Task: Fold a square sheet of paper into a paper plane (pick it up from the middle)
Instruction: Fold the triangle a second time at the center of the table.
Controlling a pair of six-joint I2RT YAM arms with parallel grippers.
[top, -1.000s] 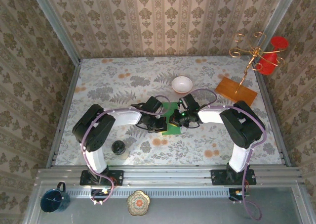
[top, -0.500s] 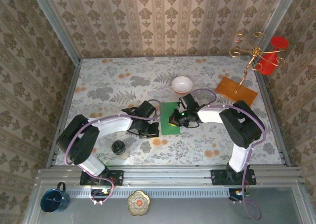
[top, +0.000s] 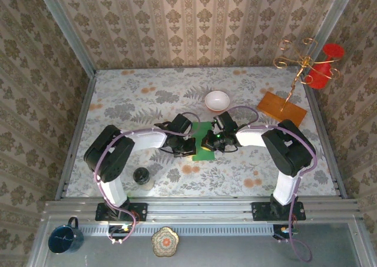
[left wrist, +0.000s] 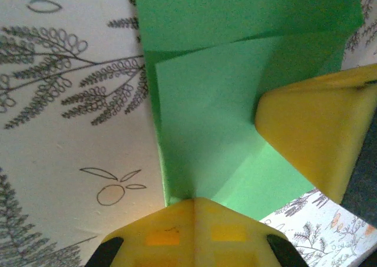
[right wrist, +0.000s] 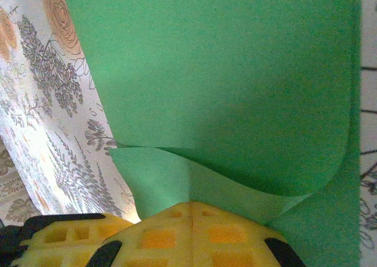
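Two grippers are meeting over the middle of the table. The left gripper (top: 188, 149) is keeping its yellow fingers pressed fully together, tip down on the near edge of the green sheet of paper (top: 204, 155). The right gripper (top: 207, 143) is likewise closed tight, its tip sitting on the sheet just beside the left one. Whether either is nipping any paper between its fingers cannot be told.

Half a second ago the left arm was swung out to the left, its gripper clear of the sheet, and the paper was lying in plain sight as a flat green rectangle. Now the arm is back in and the left gripper is at the sheet's left edge again. The right arm is staying where it was.

Seen from the left wrist, the paper (left wrist: 206, 119) is spreading up and away from the closed fingertips (left wrist: 194, 220), showing a folded flap, with the right gripper's yellow finger (left wrist: 318, 131) resting on its right side. Seen from the right wrist, the sheet (right wrist: 224, 72) is reaching away from the fingertips (right wrist: 191, 220), one layer curling up loosely.

Beyond the paper, a white bowl (top: 217, 100) is sitting on the floral table (top: 129, 102).
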